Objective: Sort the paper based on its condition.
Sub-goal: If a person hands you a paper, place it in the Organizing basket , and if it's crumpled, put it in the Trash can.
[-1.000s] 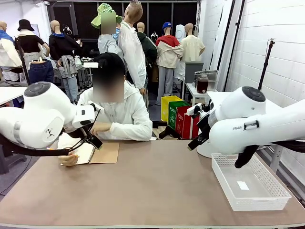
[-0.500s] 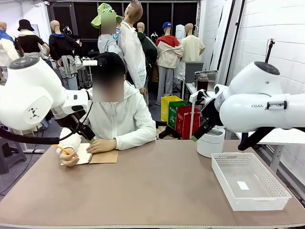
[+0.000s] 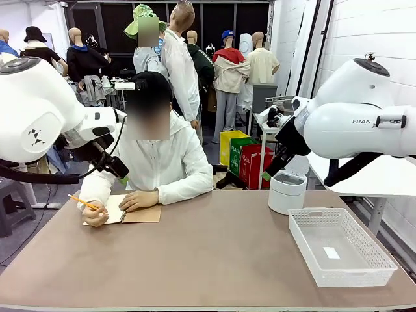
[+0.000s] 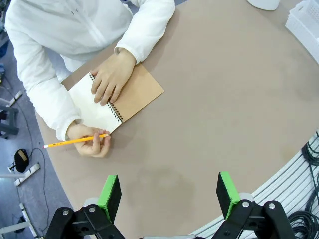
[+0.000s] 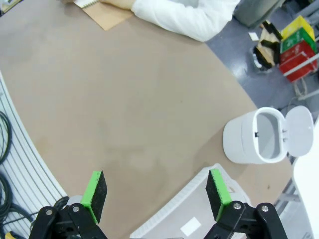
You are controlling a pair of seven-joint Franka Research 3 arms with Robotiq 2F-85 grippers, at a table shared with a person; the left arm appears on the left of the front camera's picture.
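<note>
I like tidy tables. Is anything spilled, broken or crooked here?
Nothing stands out. The spiral notebook lies flat under the person's hand, the white mesh basket sits upright, and the little white bin stands with its lid open.

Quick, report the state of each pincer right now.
Left pincer: open, holding nothing.
Right pincer: open, holding nothing.
</note>
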